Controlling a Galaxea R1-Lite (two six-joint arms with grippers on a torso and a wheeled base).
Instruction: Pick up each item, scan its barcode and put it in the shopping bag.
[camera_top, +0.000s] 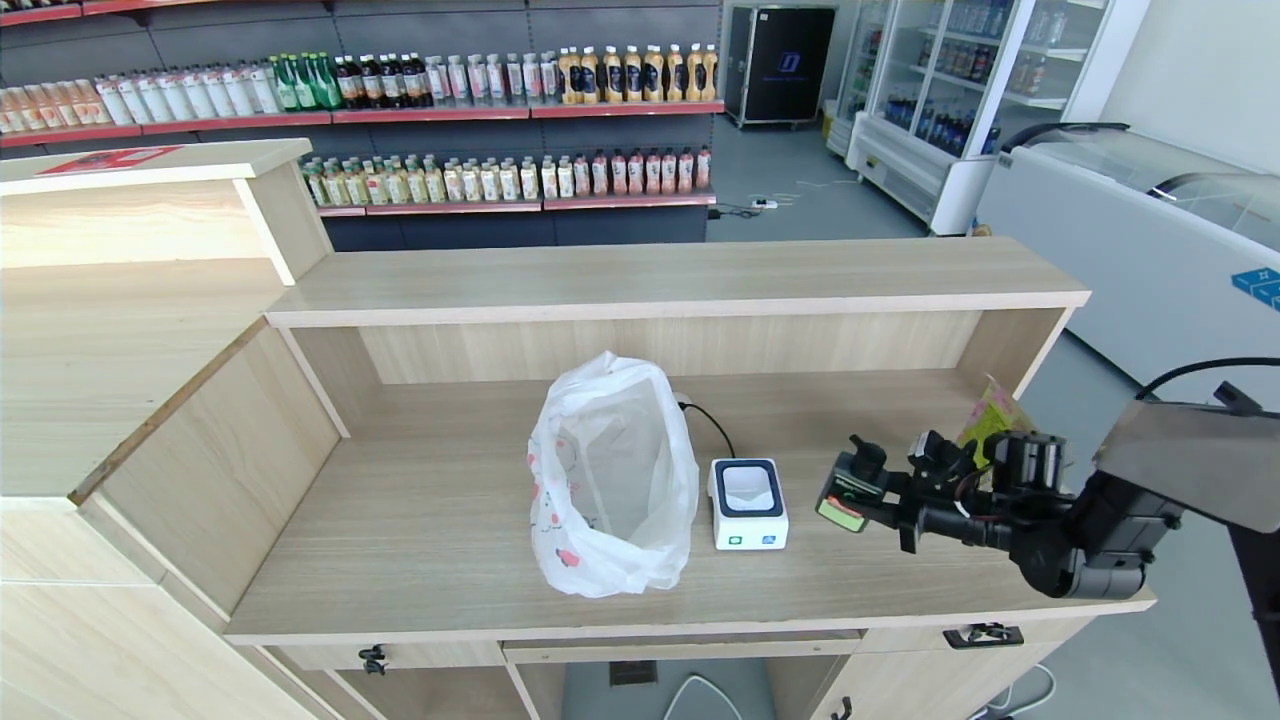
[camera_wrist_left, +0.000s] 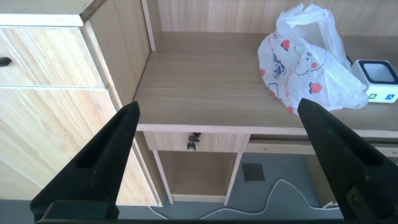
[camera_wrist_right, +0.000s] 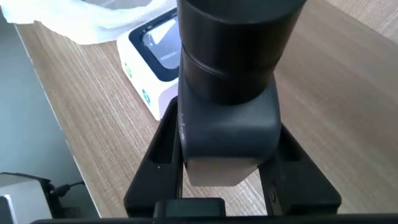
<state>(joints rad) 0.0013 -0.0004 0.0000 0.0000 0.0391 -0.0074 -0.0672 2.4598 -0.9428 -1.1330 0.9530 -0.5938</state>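
Observation:
A white plastic shopping bag (camera_top: 610, 480) (camera_wrist_left: 308, 59) stands open in the middle of the wooden counter (camera_top: 430, 530). Just right of it sits a small white barcode scanner (camera_top: 747, 502) (camera_wrist_left: 376, 78) (camera_wrist_right: 152, 59) with its window facing up. My right gripper (camera_top: 858, 492) (camera_wrist_right: 227, 171) hovers right of the scanner, a little above the counter, shut on a dark box-shaped container (camera_top: 850, 488) (camera_wrist_right: 227, 81) with a green-yellow label. My left gripper (camera_wrist_left: 217, 168) hangs open in front of the counter's front edge, left of the bag, with nothing between its fingers (camera_wrist_left: 93, 168).
A yellow-green snack packet (camera_top: 992, 415) lies at the counter's right end behind my right arm. A raised shelf (camera_top: 660, 280) runs along the back and a wooden side wall (camera_top: 200, 440) closes the left. The scanner's cable (camera_top: 712, 420) runs behind the bag.

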